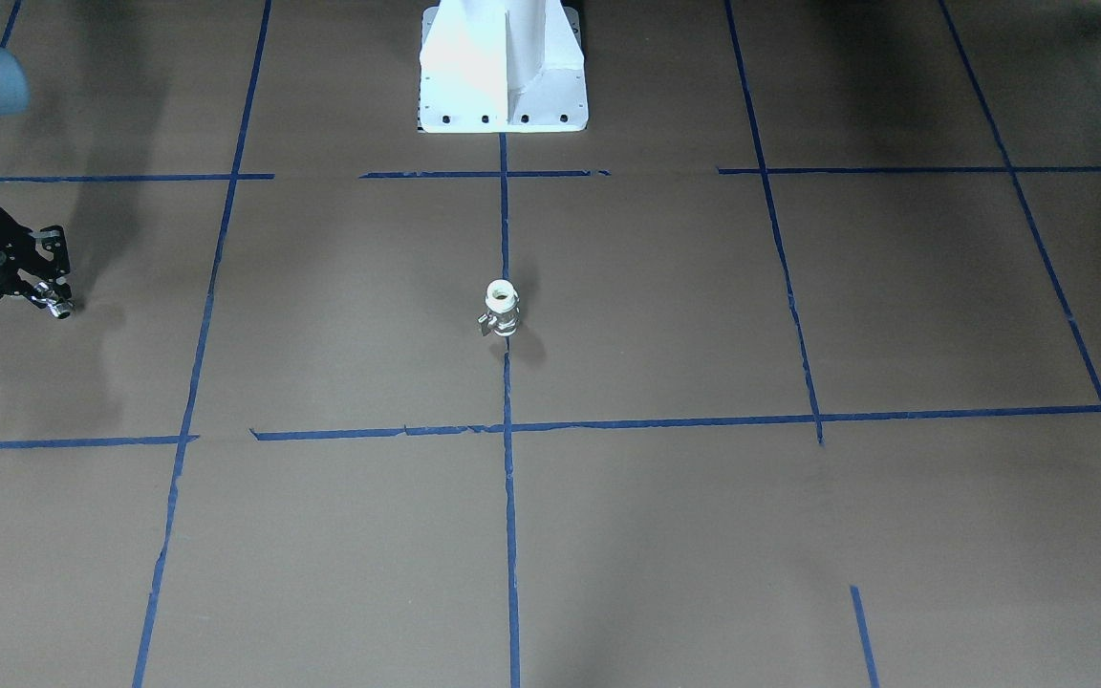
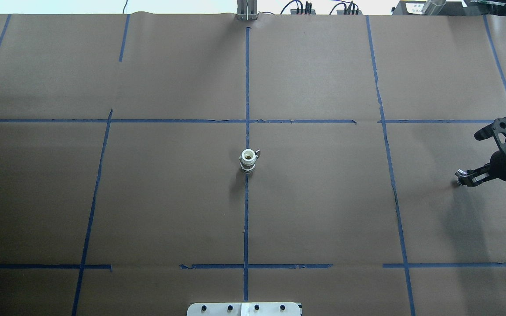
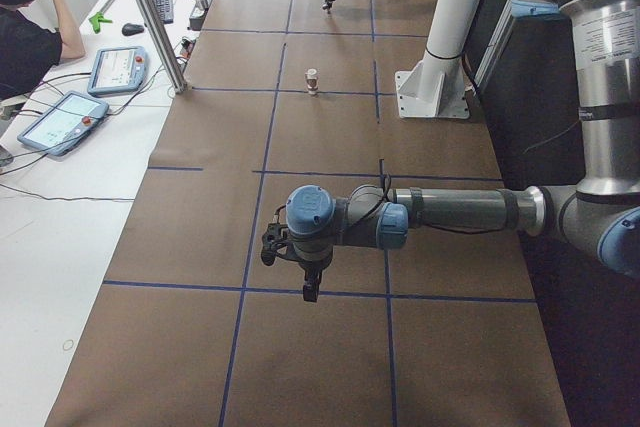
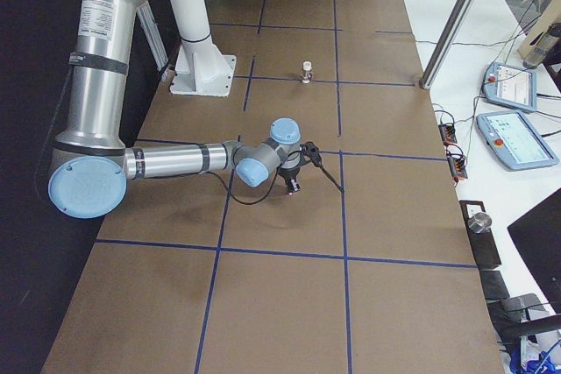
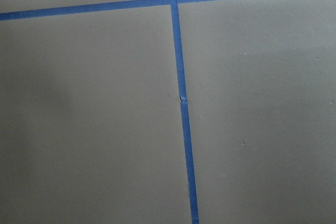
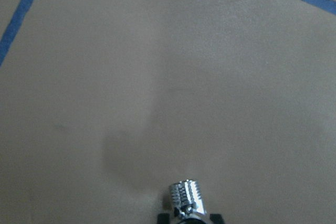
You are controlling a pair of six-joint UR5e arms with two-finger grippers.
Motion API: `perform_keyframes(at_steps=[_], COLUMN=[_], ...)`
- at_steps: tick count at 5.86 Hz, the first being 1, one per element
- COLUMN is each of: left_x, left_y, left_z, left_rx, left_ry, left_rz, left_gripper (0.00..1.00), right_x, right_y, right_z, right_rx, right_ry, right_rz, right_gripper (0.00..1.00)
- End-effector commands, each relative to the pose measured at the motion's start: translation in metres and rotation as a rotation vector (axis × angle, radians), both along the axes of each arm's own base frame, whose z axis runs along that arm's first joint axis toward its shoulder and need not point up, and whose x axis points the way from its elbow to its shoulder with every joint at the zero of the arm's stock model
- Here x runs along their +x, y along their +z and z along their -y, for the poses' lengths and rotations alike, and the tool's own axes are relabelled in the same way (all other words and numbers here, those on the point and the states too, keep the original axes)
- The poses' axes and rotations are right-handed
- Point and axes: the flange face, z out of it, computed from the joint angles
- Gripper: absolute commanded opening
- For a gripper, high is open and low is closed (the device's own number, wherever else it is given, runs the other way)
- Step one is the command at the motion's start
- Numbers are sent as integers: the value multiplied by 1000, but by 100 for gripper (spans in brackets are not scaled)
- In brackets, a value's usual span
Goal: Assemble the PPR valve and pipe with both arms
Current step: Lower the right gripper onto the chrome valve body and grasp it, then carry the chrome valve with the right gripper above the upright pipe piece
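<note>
The PPR valve [image 2: 248, 160] stands upright on the centre tape line, white end up and its small lever to the side; it also shows in the front view [image 1: 501, 309]. My right gripper [image 2: 459, 177] is far to the right of it, closing on the chrome pipe [image 6: 185, 199], just above the paper; the pipe also shows in the front view [image 1: 57, 307]. My left gripper [image 3: 310, 290] shows only in the exterior left view, hanging over bare paper far from the valve. I cannot tell whether it is open or shut.
The white pedestal [image 1: 503, 67] stands at the robot's edge of the table. Blue tape lines [image 2: 246, 219] cross the brown paper. A metal post [image 3: 150, 17], tablets [image 3: 58, 119] and a seated person [image 3: 25, 32] are beside the table's far side.
</note>
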Motion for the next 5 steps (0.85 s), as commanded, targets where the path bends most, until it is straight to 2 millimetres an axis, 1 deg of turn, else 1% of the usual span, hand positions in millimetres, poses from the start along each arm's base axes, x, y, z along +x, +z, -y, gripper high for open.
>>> perform_keyframes(at_steps=[1, 2, 3, 4, 5], left_x=[0, 0, 0, -1, -1], left_y=[-1, -1, 0, 6, 9], left_z=[0, 0, 0, -3, -3], left_rx=[2, 2, -3, -11, -19], left_ry=[0, 0, -1, 2, 0], left_rz=[0, 0, 0, 10, 15], left_gripper=[100, 100, 100, 100, 100], right_x=[9, 11, -1, -20, -50], right_y=[-34, -63, -110, -162, -209], right_z=[3, 5, 19, 44, 55], right_rx=[37, 58, 57, 46, 0], right_ry=[9, 21, 20, 30, 60], right_rz=[45, 74, 75, 83, 120], right_gripper=[3, 1, 1, 2, 0])
